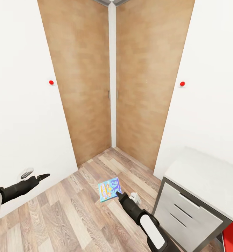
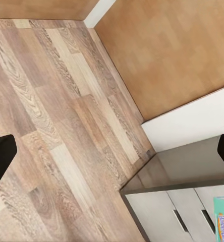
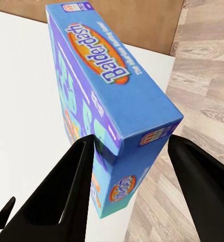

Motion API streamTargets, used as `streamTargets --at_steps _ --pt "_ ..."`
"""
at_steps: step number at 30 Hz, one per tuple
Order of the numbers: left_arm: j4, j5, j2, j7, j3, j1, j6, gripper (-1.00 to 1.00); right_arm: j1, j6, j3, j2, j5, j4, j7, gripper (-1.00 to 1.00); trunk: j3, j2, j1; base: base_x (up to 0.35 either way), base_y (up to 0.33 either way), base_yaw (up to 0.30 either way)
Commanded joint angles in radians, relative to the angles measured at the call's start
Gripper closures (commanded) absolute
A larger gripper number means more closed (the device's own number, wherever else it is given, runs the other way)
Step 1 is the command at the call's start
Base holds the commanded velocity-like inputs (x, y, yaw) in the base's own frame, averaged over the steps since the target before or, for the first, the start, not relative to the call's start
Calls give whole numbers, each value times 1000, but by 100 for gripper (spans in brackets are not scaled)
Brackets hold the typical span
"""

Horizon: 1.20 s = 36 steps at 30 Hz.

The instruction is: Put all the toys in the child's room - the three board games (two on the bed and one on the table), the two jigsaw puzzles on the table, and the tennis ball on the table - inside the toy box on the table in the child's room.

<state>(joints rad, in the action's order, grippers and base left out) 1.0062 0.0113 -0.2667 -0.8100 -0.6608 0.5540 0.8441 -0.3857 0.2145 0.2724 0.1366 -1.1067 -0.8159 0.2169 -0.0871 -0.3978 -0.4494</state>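
Board game [image 3: 112, 101] clamped between right hand [image 3: 129, 151] fingers.

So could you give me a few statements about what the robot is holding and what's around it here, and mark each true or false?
1. The right claw is clamped on a blue board game. True.
2. The left claw also holds a box. False: it is open and empty.
3. The floor is wood plank. True.
4. The board game's cover reads "Monopoly". False: the right wrist view shows "Balderdash".
5. A grey drawer unit stands to the robot's right. True.
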Motion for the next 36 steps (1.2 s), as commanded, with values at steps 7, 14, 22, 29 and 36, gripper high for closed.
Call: streamTargets --at_steps 7,14,22,29,36 --pt "0 1 0 -2 -2 1 8 -100 -1 7 -2 0 -10 0 1 100 -2 -2 -1 0 0 0" --pt "0 1 0 -1 -2 1 8 -100 -1 9 -2 0 -9 -7 -1 100 -2 -2 -1 0 0 0" --pt "0 1 0 -1 -2 1 7 -100 -48 150 -5 -6 -19 -41 -221 100 -2 -2 -1 0 0 0" --pt "0 1 0 2 -2 1 7 -100 -77 390 -54 -4 -59 -97 -393 100 -2 -2 -1 0 0 0" --pt "0 2 -2 -3 -2 1 9 -100 -58 617 -103 -18 -139 -284 -418 100 -2 -2 -1 0 0 0"
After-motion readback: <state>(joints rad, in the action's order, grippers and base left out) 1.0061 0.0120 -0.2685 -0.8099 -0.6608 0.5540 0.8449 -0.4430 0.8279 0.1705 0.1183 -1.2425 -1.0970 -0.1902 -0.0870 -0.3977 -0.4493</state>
